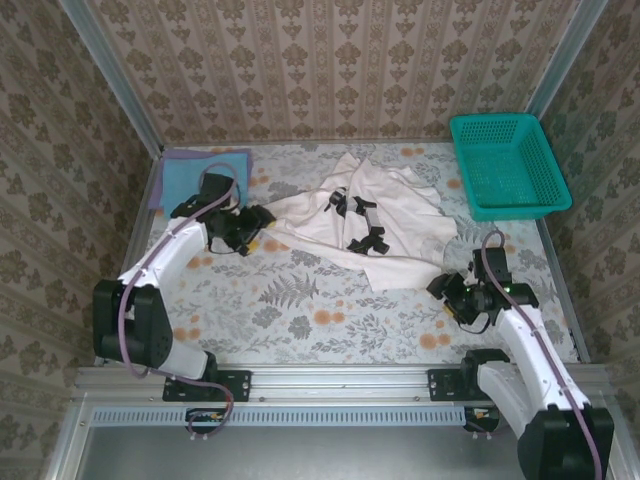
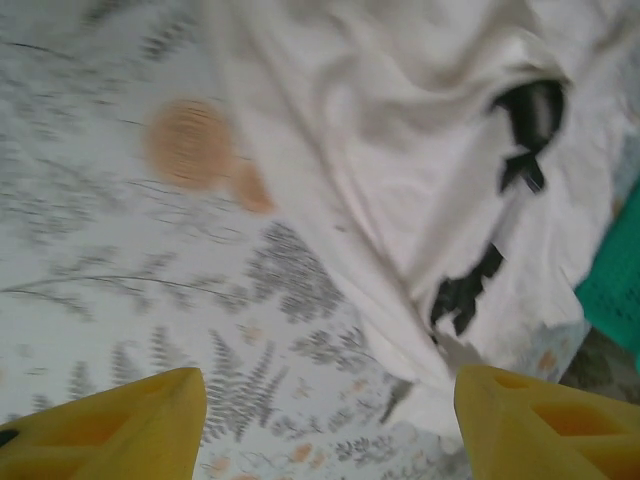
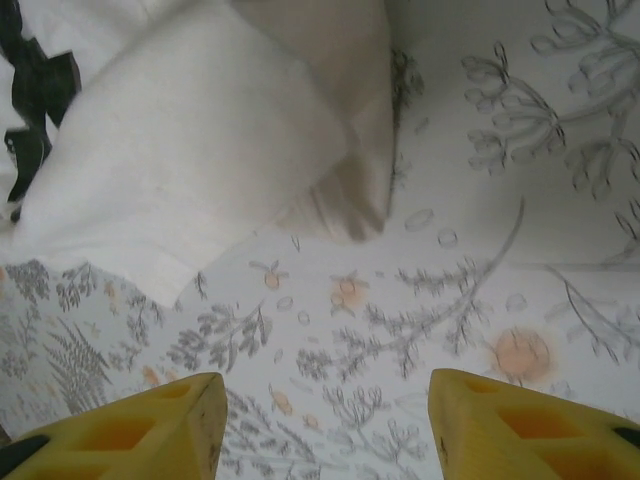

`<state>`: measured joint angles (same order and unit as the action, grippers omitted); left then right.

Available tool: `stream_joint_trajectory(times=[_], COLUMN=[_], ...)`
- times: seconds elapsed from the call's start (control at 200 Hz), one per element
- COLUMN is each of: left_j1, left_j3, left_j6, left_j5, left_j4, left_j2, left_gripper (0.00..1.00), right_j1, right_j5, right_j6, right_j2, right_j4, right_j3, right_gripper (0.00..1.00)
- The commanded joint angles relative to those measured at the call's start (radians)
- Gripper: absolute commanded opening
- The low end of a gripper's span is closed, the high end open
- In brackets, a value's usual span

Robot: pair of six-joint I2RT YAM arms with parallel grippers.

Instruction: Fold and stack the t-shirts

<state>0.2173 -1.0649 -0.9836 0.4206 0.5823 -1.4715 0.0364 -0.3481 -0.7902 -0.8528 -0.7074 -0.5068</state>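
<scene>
top external view: off-white t-shirt [image 1: 385, 225] is found crumpled and partly spread over the middle of the tabletop [image 1: 300, 305], nearer the far edge. it is not folded. patches of its black print [image 1: 365, 243] are seen among the creases. one lobe of the cloth reaches toward the near right, and a thin corner is drawn out toward the left.

light blue t-shirt [image 1: 195, 175] is laid flat in the far left corner, well apart from the off-white one. its near edge is partly covered by the left arm. the two shirts are not stacked.

teal basket [image 1: 508, 165] is placed in the far right corner, near the off-white shirt but not touching it.

left claw [image 1: 258, 225] is positioned just beside the left corner of the off-white shirt. in the left wrist view the yellow fingers [image 2: 110, 430] are seen spread wide. the flowered tabletop cover and, by the right finger, a corner of the shirt are seen between them. the shirt lies ahead and to the right. nothing is pinched.

right claw [image 1: 448, 290] is positioned just beside the near right lobe of the same shirt. in the right wrist view its fingers [image 3: 530, 425] are likewise spread, with bare patterned cover between them. a doubled edge of the shirt lies ahead, up and to the left. no cloth is gripped.
</scene>
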Motion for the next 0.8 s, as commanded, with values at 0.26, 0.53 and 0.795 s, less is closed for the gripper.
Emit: stream_joint_trajectory(times=[0.26,0.53,0.795], left_j1=[-0.093,-0.06,-0.005], left_j3=[-0.059,-0.091,-0.093], left_j6=[0.115,0.121,0.114], left_j5=[0.065,0.062,0.058], left_j4=[-0.03,-0.025,-0.034], left_j2=[-0.115,-0.175,-0.202], left_gripper=[0.7,0.69,0.66], right_j1=[0.035,0.047,0.049], right_j5=[0.056,0.055,0.061], right_j6=[0.114,0.107,0.106], right_j2=[-0.134,-0.173,-0.25], right_j4=[0.328,0.433,0.464], right_j3=[0.084,0.115,0.098], right_gripper=[0.39,0.33,0.27])
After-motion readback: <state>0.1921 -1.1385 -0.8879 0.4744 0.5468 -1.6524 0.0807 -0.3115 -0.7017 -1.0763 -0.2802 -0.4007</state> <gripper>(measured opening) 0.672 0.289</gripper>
